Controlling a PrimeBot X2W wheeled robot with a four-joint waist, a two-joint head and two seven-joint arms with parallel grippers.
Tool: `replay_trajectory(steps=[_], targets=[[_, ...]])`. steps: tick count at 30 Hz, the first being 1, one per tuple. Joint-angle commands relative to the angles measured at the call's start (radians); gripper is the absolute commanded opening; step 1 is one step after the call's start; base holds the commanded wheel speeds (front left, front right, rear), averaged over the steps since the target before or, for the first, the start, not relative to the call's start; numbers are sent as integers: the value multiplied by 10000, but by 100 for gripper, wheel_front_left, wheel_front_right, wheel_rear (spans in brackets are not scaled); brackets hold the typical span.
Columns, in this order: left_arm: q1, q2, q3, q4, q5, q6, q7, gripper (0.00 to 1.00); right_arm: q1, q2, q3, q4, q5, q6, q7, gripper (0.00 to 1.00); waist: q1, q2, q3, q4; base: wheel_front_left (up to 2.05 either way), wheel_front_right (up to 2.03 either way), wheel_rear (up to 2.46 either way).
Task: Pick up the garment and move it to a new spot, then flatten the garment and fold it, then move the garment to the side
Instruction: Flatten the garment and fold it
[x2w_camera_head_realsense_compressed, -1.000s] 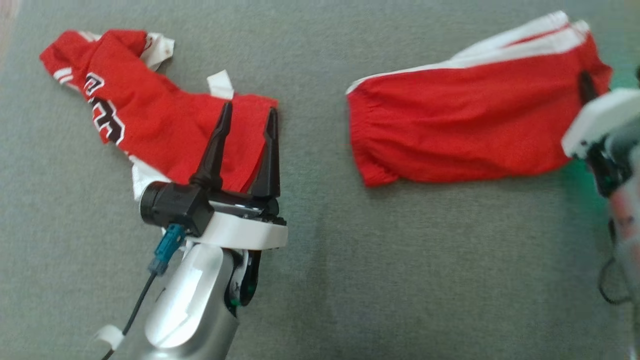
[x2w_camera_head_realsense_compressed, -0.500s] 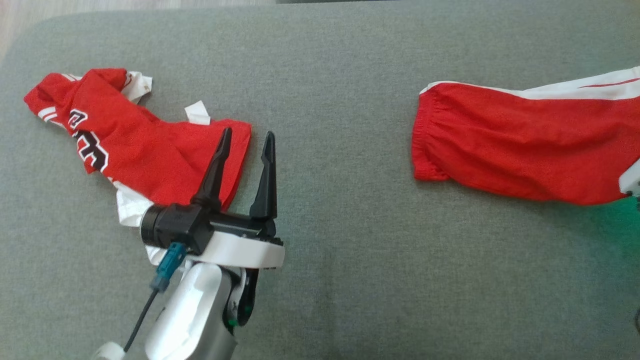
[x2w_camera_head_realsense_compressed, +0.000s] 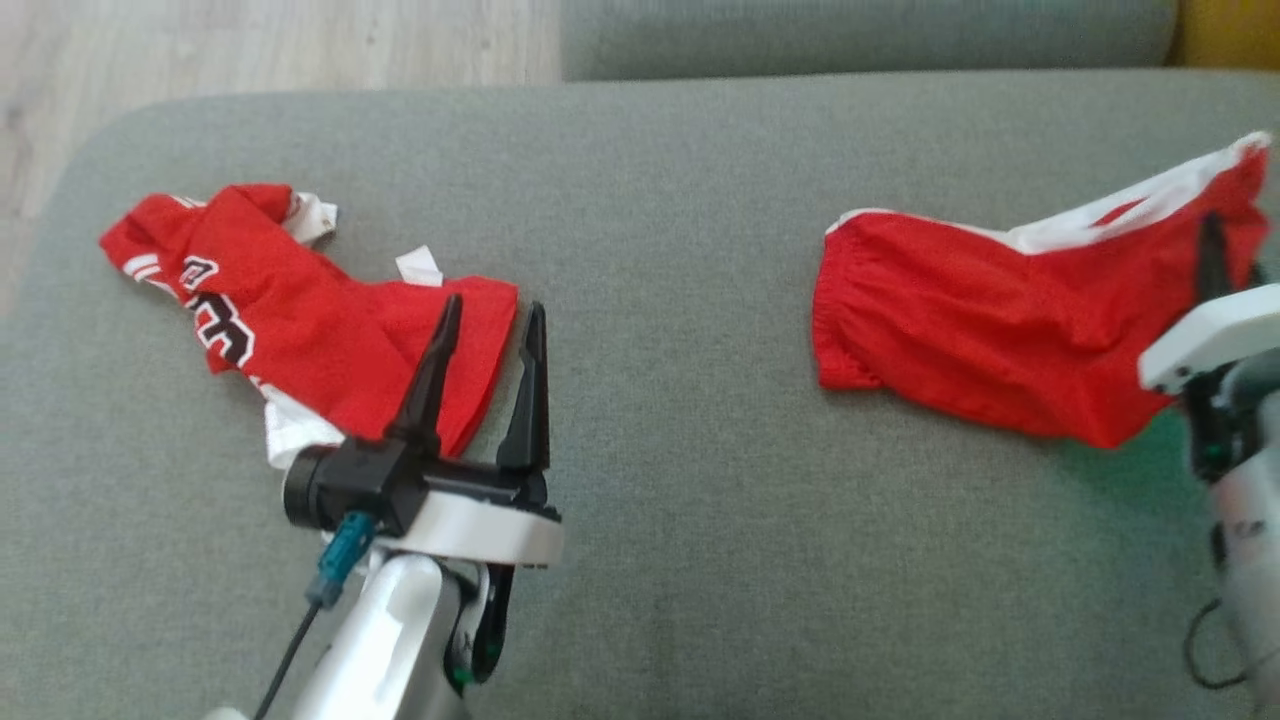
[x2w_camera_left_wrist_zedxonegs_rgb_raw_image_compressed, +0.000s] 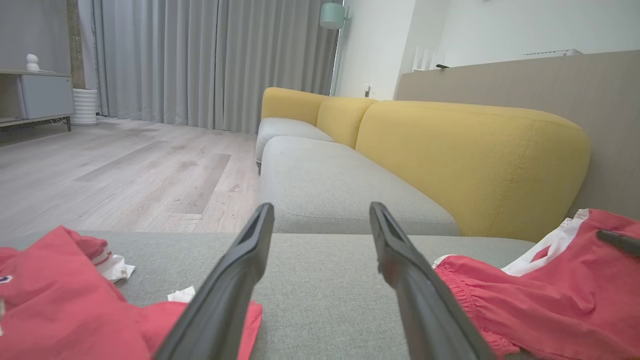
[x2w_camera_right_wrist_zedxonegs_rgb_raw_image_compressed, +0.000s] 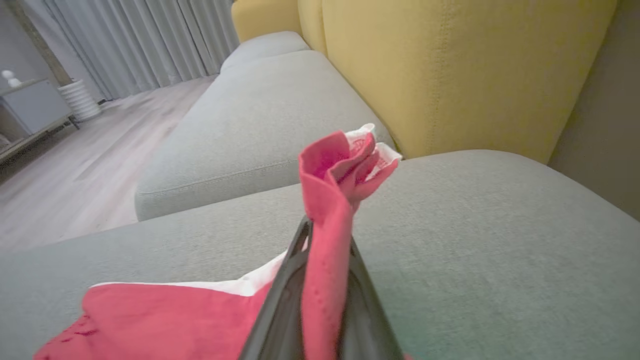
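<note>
**Red shorts pinched at one end on the grey seat**

The red shorts (x2w_camera_head_realsense_compressed: 980, 330) lie on the right side of the grey seat cushion (x2w_camera_head_realsense_compressed: 680, 200), a thin, matte knit with a gathered elastic waistband facing the cushion's middle and a white stripe along the far edge. Their right end is lifted off the cushion, bunched into a ruffled tuft of red and white between the fingers of the right gripper (x2w_camera_right_wrist_zedxonegs_rgb_raw_image_compressed: 327, 232), which is clamped tight on the cloth.

On the cushion's left side sits a crumpled red jersey (x2w_camera_head_realsense_compressed: 300, 320) with white trim and black characters outlined in white; the folds hide too much to read them. The left gripper (x2w_camera_head_realsense_compressed: 495, 305) hovers over the cushion at the jersey's right edge, fingers spread wide, nothing between them.

The cushion is a coarse grey weave with rounded corners. Behind it stands a yellow backrest (x2w_camera_left_wrist_zedxonegs_rgb_raw_image_compressed: 470, 160); past its left end is pale wooden flooring (x2w_camera_head_realsense_compressed: 250, 50).
</note>
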Motion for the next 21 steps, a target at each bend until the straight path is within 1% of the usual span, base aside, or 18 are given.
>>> replay_trajectory(steps=[1, 9, 10, 15, 21], targets=[[-60, 67, 357, -230, 87, 35, -51, 100, -30, 145, 328, -470, 85, -7, -149, 0, 1, -1, -205, 82, 0, 0, 0], [19, 72, 292, -122, 45, 88, -51, 100, 323, 1119, 1544, -1421, 409, -7, 44, 0, 1, -1, -487, 308, 0, 0, 0], [19, 72, 292, -122, 45, 88, -51, 100, 323, 1119, 1544, -1421, 409, -7, 44, 0, 1, -1, -487, 308, 0, 0, 0], [20, 70, 259, -146, -9, 126, -51, 100, 398, 1512, 2113, -1706, 461, -7, 117, 0, 1, -1, -437, 448, 0, 0, 0], [-61, 71, 163, -110, -24, 125, -22, 100, 431, 1924, 2697, -1638, 443, -7, 165, 0, 1, -1, -269, 639, 0, 0, 0]])
